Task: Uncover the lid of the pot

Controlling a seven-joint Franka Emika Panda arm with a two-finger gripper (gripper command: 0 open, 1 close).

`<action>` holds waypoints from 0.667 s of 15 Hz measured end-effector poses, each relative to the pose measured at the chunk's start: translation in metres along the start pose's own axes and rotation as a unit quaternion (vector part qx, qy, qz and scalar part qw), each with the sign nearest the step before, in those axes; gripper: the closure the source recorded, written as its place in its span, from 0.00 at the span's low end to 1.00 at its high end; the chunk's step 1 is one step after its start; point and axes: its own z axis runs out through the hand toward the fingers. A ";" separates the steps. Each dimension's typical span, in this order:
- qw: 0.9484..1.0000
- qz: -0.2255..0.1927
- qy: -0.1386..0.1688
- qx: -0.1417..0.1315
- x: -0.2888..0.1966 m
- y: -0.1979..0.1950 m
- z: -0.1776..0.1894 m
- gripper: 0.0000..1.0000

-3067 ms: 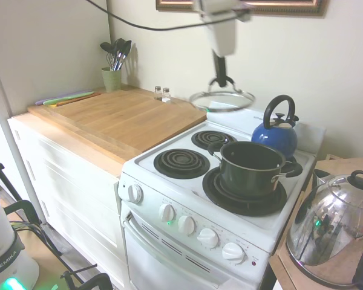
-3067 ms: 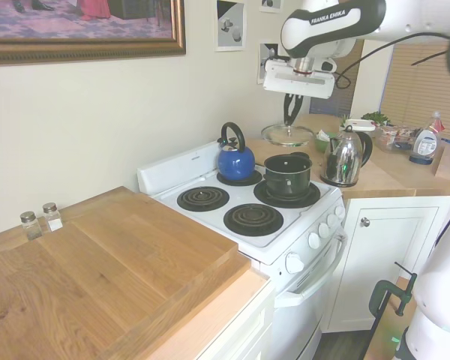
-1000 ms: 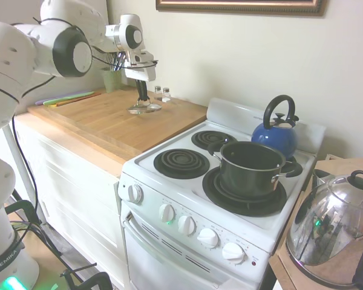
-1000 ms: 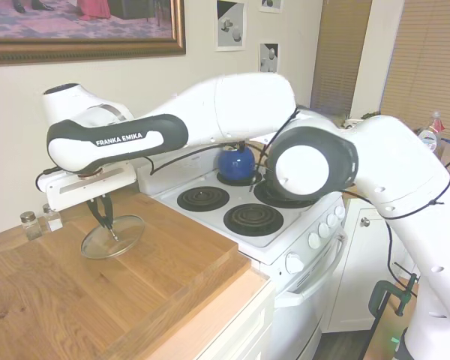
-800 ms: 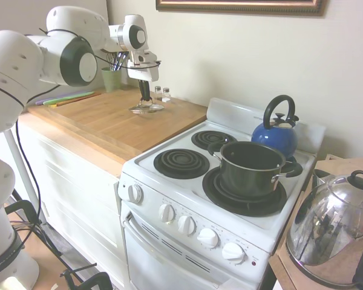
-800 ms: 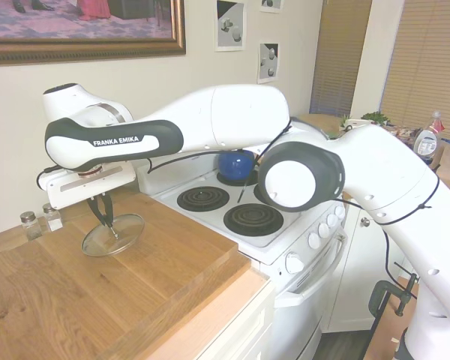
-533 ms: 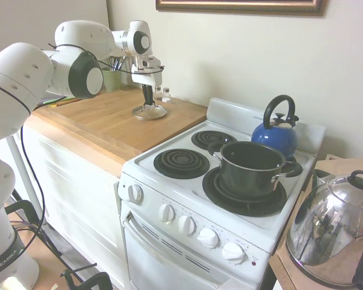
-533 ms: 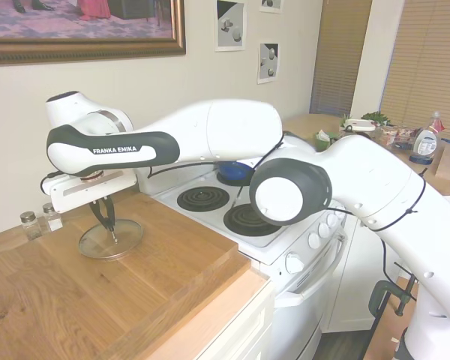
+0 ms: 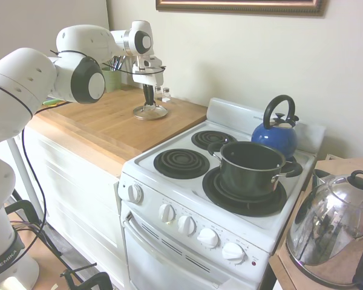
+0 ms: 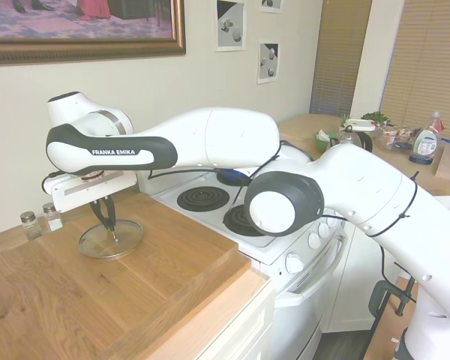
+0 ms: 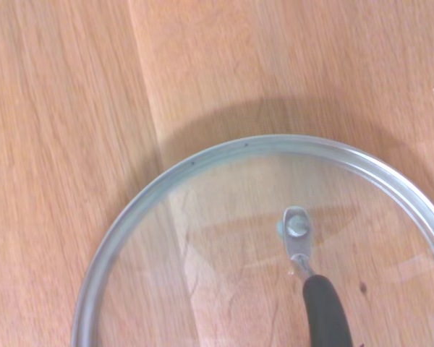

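one lid [image 9: 149, 112], one pot [image 9: 251, 168], two kettles [image 9: 279, 129]

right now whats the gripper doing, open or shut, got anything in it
Gripper: shut on the handle of the lid, which sits flat on the wooden countertop.

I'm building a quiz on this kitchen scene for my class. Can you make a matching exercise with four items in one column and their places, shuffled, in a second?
Things:
1. lid
2. pot
3. blue kettle
4. steel kettle

Places:
A. back burner, behind the pot
B. counter right of the stove in the first exterior view
C. wooden board, under the gripper
D. front burner, uncovered

Pairs: 1-C, 2-D, 3-A, 4-B
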 end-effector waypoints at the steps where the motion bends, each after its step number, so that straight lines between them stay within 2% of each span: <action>1: 1.000 0.000 0.000 -0.001 0.000 0.000 0.000 0.00; 7: 1.000 -0.001 -0.002 0.001 -0.001 0.000 -0.001 0.00; 10: 1.000 -0.006 -0.004 0.014 -0.008 -0.003 -0.014 0.00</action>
